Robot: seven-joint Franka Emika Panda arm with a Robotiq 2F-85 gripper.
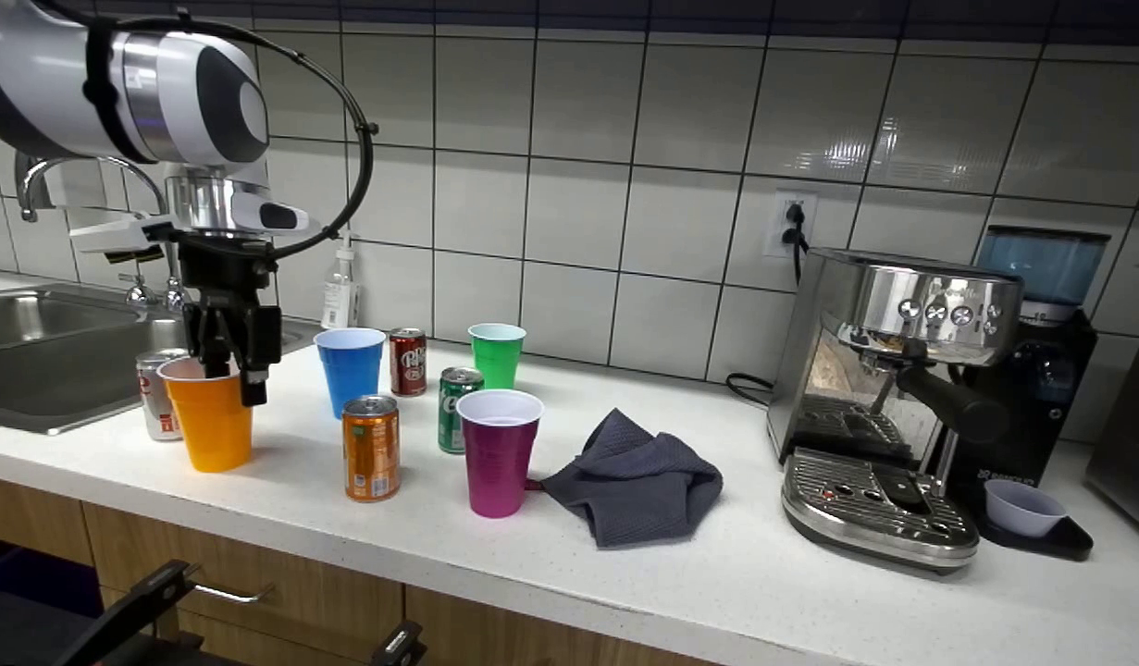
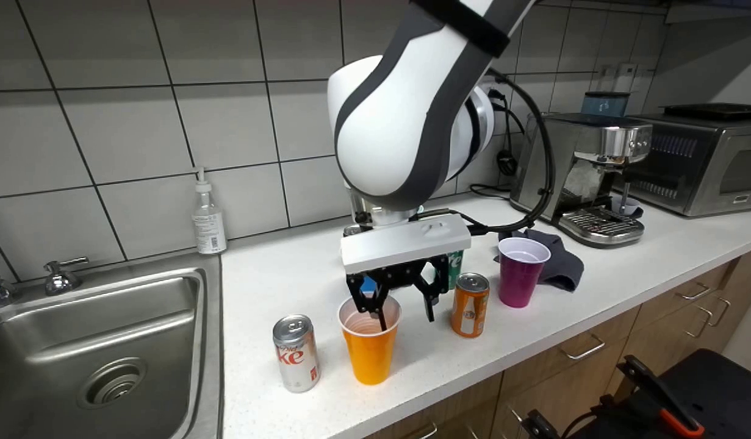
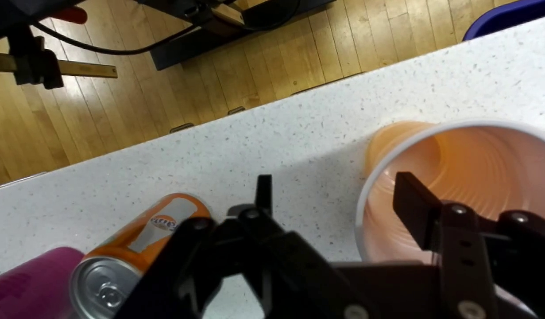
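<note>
My gripper point(image 2: 407, 318) reaches down over an orange plastic cup point(image 2: 372, 360) with its jaws well apart. In the wrist view, one of the fingers point(image 3: 416, 212) is inside the orange cup point(image 3: 476, 155), and the other stands outside its near rim. A gap shows between both fingers and the cup wall, so nothing is gripped. The cup stands upright on the counter. A silver Coke can point(image 2: 297, 360) is beside it on the sink side. On the opposite side stands an orange Fanta can point(image 1: 371, 453), close to the outer finger in the wrist view.
Further along are a magenta cup point(image 1: 498, 462), a blue cup point(image 1: 349, 370), a green can point(image 1: 453, 421), a dark red can point(image 1: 408, 363), a green cup point(image 1: 497, 359) and a grey cloth point(image 1: 643, 481). A sink point(image 2: 209, 341) and an espresso machine point(image 1: 893, 370) flank them.
</note>
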